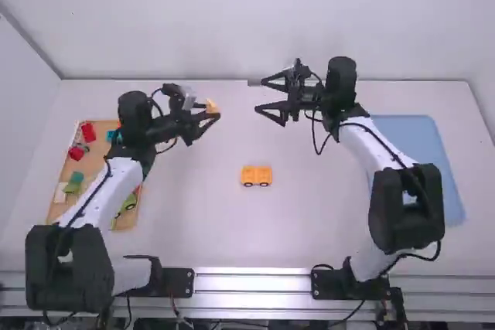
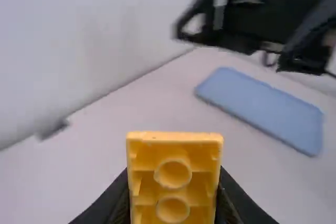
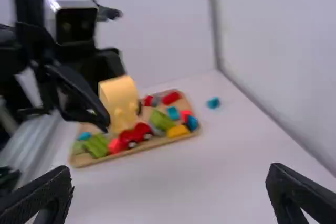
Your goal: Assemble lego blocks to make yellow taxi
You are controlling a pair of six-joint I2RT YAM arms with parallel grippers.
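Holding 1 yellow block [image 1: 211,104] upper left, our left gripper [image 1: 213,112] may drop it if pinched unevenly. Our right gripper [image 1: 260,95], upper centre, gapes empty.

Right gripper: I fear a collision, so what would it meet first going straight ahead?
Probably the yellow block in the left gripper, though depth is unclear and it may pass just beside.

Your high view looks forward and down from well back, spanning the bench [image 1: 302,229]. Your left wrist view slants rightward across it, a yellow block [image 2: 173,177] close at bottom centre, and shares the blue tray [image 2: 262,109] with the high view. Your right wrist view faces left, sharing the tan tray [image 3: 152,146].
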